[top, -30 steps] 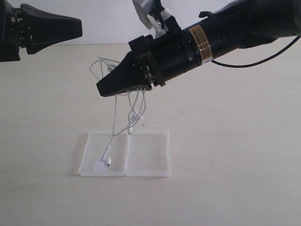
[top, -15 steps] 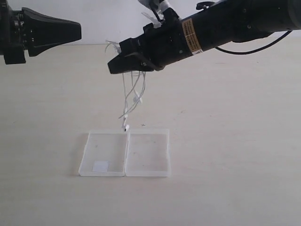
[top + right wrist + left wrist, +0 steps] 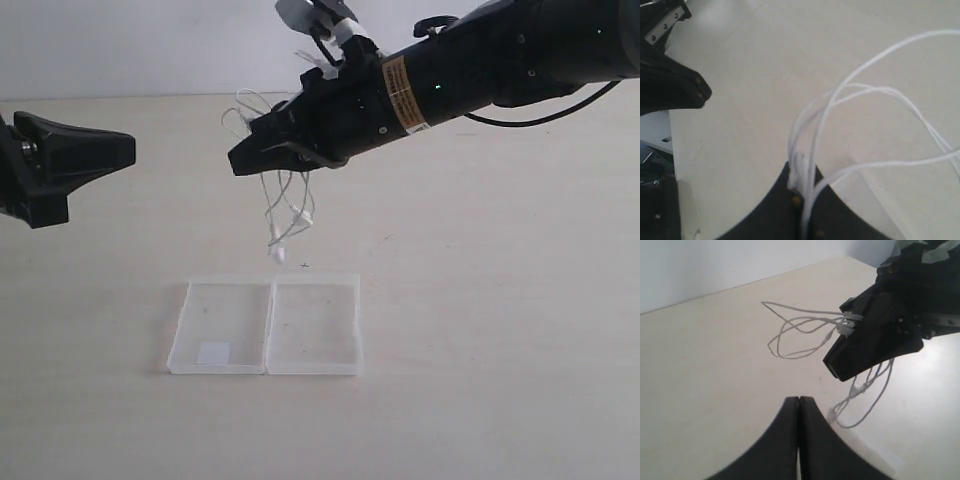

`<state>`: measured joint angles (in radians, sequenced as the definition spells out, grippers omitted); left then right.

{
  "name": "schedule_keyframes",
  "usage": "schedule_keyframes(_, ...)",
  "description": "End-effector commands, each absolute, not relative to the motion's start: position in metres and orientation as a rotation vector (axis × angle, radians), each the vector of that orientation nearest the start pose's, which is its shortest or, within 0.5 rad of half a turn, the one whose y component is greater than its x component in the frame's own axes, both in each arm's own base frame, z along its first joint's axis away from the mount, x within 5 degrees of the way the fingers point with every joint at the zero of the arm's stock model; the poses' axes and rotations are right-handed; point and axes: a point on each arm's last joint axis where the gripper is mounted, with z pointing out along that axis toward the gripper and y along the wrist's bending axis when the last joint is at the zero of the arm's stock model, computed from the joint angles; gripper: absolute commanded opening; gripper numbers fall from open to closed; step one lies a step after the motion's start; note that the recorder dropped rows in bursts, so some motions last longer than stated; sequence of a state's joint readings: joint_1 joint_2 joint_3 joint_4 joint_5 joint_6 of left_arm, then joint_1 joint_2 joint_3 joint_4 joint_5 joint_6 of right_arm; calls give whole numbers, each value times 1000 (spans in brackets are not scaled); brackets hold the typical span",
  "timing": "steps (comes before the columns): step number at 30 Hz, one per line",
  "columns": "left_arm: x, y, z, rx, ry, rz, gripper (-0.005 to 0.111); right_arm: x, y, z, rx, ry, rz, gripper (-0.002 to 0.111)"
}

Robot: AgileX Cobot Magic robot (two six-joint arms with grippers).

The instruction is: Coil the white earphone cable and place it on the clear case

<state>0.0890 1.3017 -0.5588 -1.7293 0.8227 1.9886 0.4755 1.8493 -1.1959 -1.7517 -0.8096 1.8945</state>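
Observation:
The white earphone cable (image 3: 285,205) hangs in loose loops from my right gripper (image 3: 237,163), which is shut on a bunch of its strands (image 3: 812,145). The lowest earbud (image 3: 277,252) dangles in the air just above the far edge of the clear case (image 3: 315,330). That case lies open and flat on the table, with a small white patch (image 3: 213,352) in its left half. My left gripper (image 3: 130,150) is shut and empty, off to the left of the cable, apart from it. In the left wrist view its tips (image 3: 798,400) point toward the right gripper (image 3: 835,371) and the cable loops (image 3: 800,325).
The pale wooden table (image 3: 480,300) carries only the case. A white wall (image 3: 150,40) runs behind the table's far edge. The right arm (image 3: 480,70) reaches in from the upper right, above the table.
The right gripper has lifted the cable, so the earbud that lay on the case's left half now hangs above it. The left gripper has moved down and to the left.

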Motion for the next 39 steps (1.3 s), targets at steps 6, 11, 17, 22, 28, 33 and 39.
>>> schedule_keyframes(6, 233, -45, 242, 559, 1861, -654, 0, 294, 247, 248, -912, 2098, 1203, 0)
schedule_keyframes(11, 233, -45, 242, 559, 1861, -654, 0, 285, 258, 248, -931, 2105, 1223, 0)
schedule_keyframes(17, 233, -45, 242, 559, 1861, -654, 0, 287, 256, 248, -906, 2111, 1200, 0)
schedule_keyframes(22, 233, -45, 242, 559, 1861, -654, 0, 287, 250, 255, -757, 1933, 1220, 0)
schedule_keyframes(28, 233, -45, 242, 559, 1861, -654, 0, 290, 225, 246, -587, 1932, 823, 0)
schedule_keyframes(33, 233, -45, 242, 559, 1861, -654, 0, 271, 211, 232, -603, 2022, 526, 0)
schedule_keyframes(39, 233, -45, 242, 559, 1861, -654, 0, 243, 220, 230, -795, 2145, 451, 0)
